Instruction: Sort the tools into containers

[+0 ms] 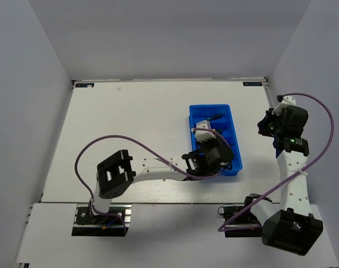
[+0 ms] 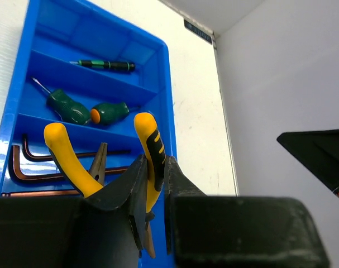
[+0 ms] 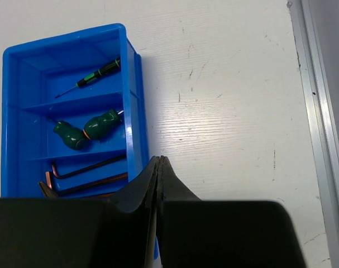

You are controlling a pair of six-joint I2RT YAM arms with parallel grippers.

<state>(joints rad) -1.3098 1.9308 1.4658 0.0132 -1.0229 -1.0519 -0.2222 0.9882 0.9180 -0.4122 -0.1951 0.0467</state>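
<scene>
The blue tray [image 1: 209, 107] lies right of the table's middle. In the left wrist view the tray [image 2: 169, 100] holds a thin green-black screwdriver [image 2: 108, 65] in its far section. Two stubby green screwdrivers [image 2: 66, 107] share the section nearer to me, and the hex keys [image 2: 46, 173] lie in the section after that. My left gripper [image 2: 153, 167] is shut on one handle of the yellow-and-black pliers [image 2: 149, 142] above the tray's near end [image 1: 211, 155]. My right gripper [image 3: 160, 162] is shut and empty over the table right of the tray [image 1: 270, 125].
White walls close in the table at the back and both sides. A metal rail [image 3: 320, 111] runs along the table's right edge. Part of the right arm [image 2: 320, 156] shows as a dark shape in the left wrist view.
</scene>
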